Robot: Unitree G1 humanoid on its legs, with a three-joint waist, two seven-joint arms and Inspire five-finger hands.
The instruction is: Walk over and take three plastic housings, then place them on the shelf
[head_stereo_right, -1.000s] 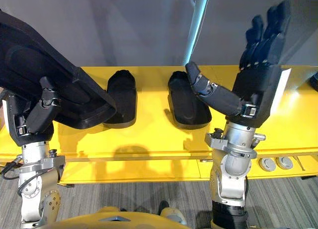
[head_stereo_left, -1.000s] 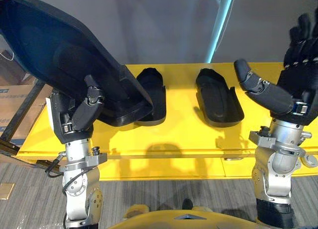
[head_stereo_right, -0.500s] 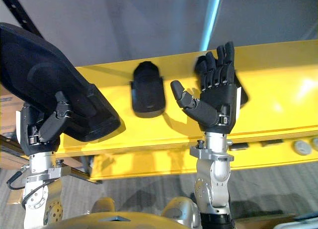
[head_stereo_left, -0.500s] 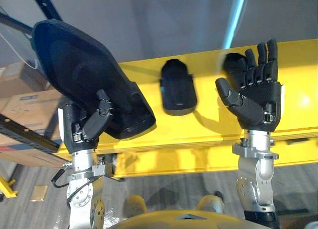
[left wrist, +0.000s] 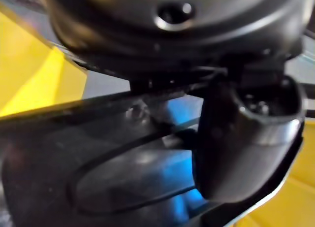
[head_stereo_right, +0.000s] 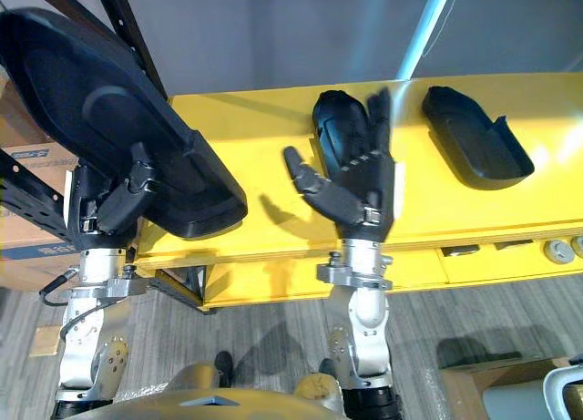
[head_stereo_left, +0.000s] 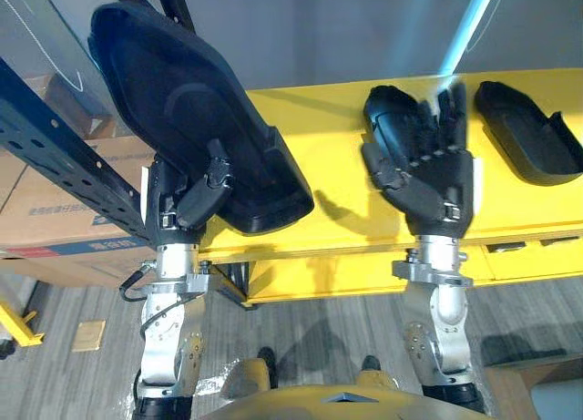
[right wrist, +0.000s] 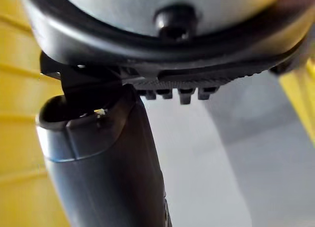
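My left hand (head_stereo_left: 187, 197) is raised at the left and shut on a large black plastic housing (head_stereo_left: 182, 119). In the left wrist view its thumb (left wrist: 246, 133) presses on the housing's dark inner face (left wrist: 98, 158). Two more black housings lie on the yellow shelf (head_stereo_left: 337, 156): one (head_stereo_left: 392, 110) partly behind my right hand, the other (head_stereo_left: 528, 119) at the far right. My right hand (head_stereo_left: 428, 179) is held up open, palm showing, fingers straight and holding nothing; its thumb (right wrist: 108, 163) shows bare in the right wrist view.
A dark blue perforated rack upright (head_stereo_left: 55, 156) slants across the left side, with cardboard boxes (head_stereo_left: 55, 220) behind it. A light blue pole (head_stereo_left: 469, 24) rises behind the shelf. Grey floor lies below the shelf's front edge.
The camera has swung left, so the shelf and its housings sit further right. My right hand now stands in front of the middle housing. The left hand still holds its housing.
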